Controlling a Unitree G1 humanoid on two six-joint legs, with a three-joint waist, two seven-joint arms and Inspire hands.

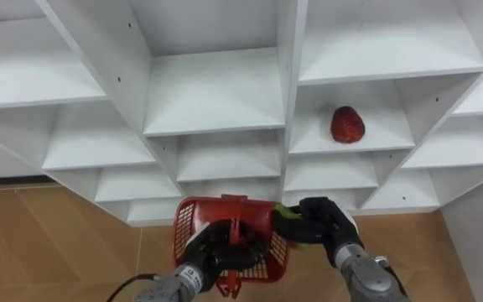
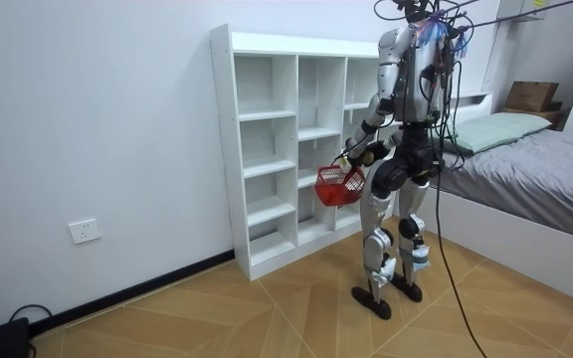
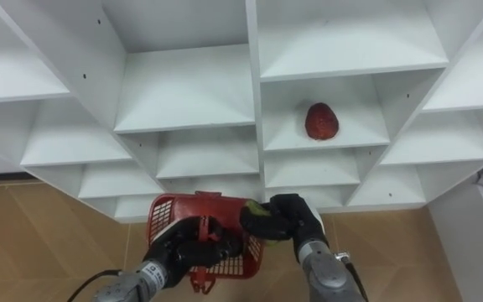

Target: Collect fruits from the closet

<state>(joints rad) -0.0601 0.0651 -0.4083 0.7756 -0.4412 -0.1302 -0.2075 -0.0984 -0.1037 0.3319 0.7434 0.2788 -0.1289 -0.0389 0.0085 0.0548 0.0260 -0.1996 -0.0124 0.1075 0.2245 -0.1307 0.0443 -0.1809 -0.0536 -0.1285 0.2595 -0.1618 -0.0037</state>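
I see the robot standing at the white shelf unit (image 1: 216, 92). Its left hand (image 1: 212, 253) is clenched round the handle of the red basket (image 1: 184, 233), held low before the shelves. Its right hand (image 1: 324, 222) grasps a green fruit (image 1: 287, 214) at the basket's right rim. A red fruit (image 1: 347, 124) lies untouched on a shelf in the third column from the left.

I am facing a white open-shelved closet (image 2: 223, 149) against a white wall (image 2: 97, 119), standing on wood parquet (image 2: 267, 318), a bed (image 2: 555, 169) behind.
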